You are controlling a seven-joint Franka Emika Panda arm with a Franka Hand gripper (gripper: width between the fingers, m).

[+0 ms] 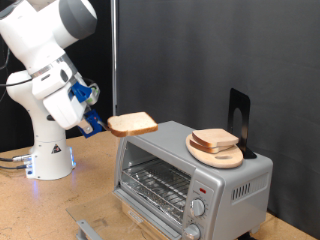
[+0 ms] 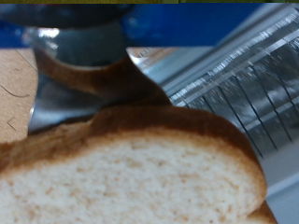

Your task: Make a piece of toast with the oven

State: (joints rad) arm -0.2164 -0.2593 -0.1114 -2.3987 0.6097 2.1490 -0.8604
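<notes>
My gripper is shut on a slice of pale bread with a tan crust and holds it flat in the air, just above and to the exterior view's left of the silver toaster oven. The oven door hangs open and the wire rack shows inside. In the wrist view the slice fills the frame, with the rack beyond it. More slices lie on a round wooden board on the oven's top.
A black stand rises behind the board on the oven top. Two round knobs sit on the oven's front panel. The robot's white base stands on the wooden table at the exterior view's left. A black curtain closes the back.
</notes>
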